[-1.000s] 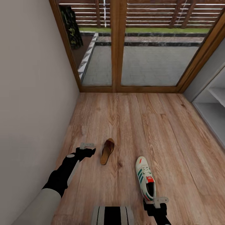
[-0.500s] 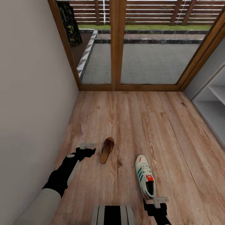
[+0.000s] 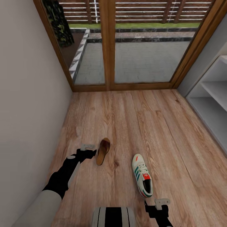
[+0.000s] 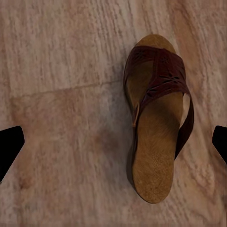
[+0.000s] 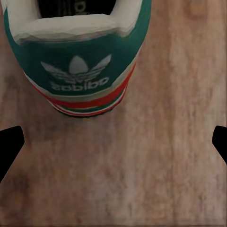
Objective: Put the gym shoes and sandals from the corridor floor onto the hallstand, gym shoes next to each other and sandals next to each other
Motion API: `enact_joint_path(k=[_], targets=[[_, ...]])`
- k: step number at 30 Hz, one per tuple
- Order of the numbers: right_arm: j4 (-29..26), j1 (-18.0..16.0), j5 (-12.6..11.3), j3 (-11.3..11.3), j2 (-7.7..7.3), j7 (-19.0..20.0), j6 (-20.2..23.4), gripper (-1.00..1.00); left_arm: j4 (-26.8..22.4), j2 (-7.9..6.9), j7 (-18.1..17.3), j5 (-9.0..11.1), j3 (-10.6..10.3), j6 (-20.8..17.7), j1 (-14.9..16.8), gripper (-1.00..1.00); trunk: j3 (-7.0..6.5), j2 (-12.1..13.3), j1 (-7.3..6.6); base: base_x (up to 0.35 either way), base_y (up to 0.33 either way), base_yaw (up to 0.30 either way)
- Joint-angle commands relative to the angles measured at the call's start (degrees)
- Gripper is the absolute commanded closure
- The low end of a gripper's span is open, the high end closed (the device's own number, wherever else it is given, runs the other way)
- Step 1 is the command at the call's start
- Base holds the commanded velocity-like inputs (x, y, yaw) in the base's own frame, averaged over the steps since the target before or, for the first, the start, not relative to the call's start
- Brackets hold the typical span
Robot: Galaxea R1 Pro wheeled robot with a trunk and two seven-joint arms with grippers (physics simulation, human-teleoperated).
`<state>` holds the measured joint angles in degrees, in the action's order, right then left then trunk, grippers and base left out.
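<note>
One brown sandal lies on the corridor floor, just right of my left gripper. In the left wrist view the sandal sits off to one side between the wide-apart black fingertips, and the gripper is open and empty. One cream gym shoe with green stripes lies just ahead of my right gripper. The right wrist view looks down on the shoe's green heel, with the open gripper hanging above bare floor behind it. The hallstand shows its pale-grey shelves at the right edge.
A plain wall runs close along the left arm's side. A wood-framed glass door closes off the corridor's far end, with a paved yard behind it. Open plank floor lies between the shoes and the rack.
The whole view has shifted: the door and both shoes sit further left in the picture and more of the rack shows at the right. Both arms keep their pose.
</note>
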<state>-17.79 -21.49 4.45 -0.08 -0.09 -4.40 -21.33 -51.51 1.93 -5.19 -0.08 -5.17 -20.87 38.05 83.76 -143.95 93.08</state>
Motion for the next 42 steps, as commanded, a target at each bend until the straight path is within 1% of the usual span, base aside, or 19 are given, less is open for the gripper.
enact_joint_path(k=[1,5,20,29,42], targets=[[0.0,0.0,0.5,0.0,0.00,-0.3,-0.1,-1.00,-0.1,0.01,-0.2,0.0,0.0,-0.3,0.0,-1.00,0.26,0.0,0.01,0.000,0.000,-0.013],[0.0,0.0,0.5,0.0,0.05,-0.3,-0.1,-1.00,-0.1,0.01,-0.2,0.0,0.0,-0.3,0.0,-1.00,1.15,-0.1,0.12,0.000,0.000,-0.008],[0.0,0.0,0.5,0.0,0.09,-0.3,-0.1,-1.00,0.0,-0.16,-0.1,0.0,0.1,-0.3,0.0,-1.00,1.15,-0.1,0.12,0.001,0.000,-0.001],[0.0,0.0,0.5,0.0,0.09,-0.3,-0.1,-1.00,0.0,-0.17,-0.1,0.0,0.1,-0.3,0.0,-1.00,1.15,-0.1,0.12,0.093,0.027,0.000],[0.0,0.0,0.5,0.0,0.09,-0.3,-0.1,-1.00,0.0,-0.17,-0.1,0.0,0.1,-0.3,0.0,-1.00,1.15,-0.1,0.12,0.012,0.003,0.000]])
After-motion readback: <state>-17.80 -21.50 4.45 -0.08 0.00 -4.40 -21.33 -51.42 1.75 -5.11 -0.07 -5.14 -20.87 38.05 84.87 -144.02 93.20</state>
